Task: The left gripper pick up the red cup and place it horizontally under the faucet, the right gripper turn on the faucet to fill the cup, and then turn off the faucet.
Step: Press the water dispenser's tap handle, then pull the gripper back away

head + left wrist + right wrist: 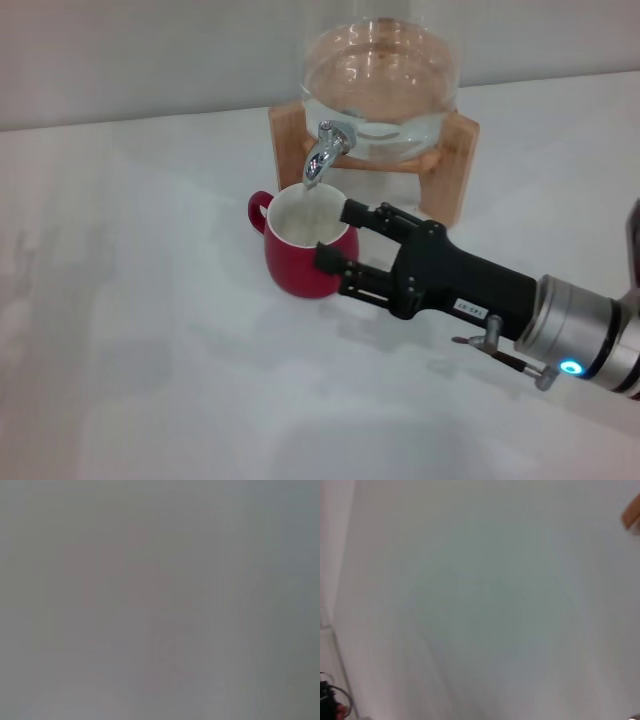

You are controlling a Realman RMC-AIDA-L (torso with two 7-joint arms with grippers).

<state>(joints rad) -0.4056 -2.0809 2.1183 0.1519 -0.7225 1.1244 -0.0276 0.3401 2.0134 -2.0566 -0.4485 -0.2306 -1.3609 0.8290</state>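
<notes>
head view, left to right. the white matte table carries nothing on the robot's left side, and the left gripper is not in any view; the left wrist view is a featureless grey field, so nothing can be said of its fingers. near centre, the small rounded glossy red cup stands upright on the table, white glazed inside facing up, its small red loop handle on the side toward the robot's left. directly above its mouth hangs the short shiny chrome faucet, spout curved down toward the cup's far rim; whether water is running cannot be told. the faucet is fitted to a clear round glass dispenser, holding water, seated on a pale wooden stand. on the robot's right, the long black matte right gripper reaches in from the right, on a silver arm with a blue-lit ring. its two fingers are spread moderately apart, holding nothing; in the view the far fingertip overlaps the cup's rim, the near one the cup's red wall, contact uncertain. key relation: the faucet lies above and a little beyond the fingertips, toward the dispenser, while the fingers point toward the robot's left. judgement: cup placed; the right gripper must rise to reach the lever on top of the tap. only this arm is near. right wrist view shows blank white surface and a sliver of wood at one edge.
</notes>
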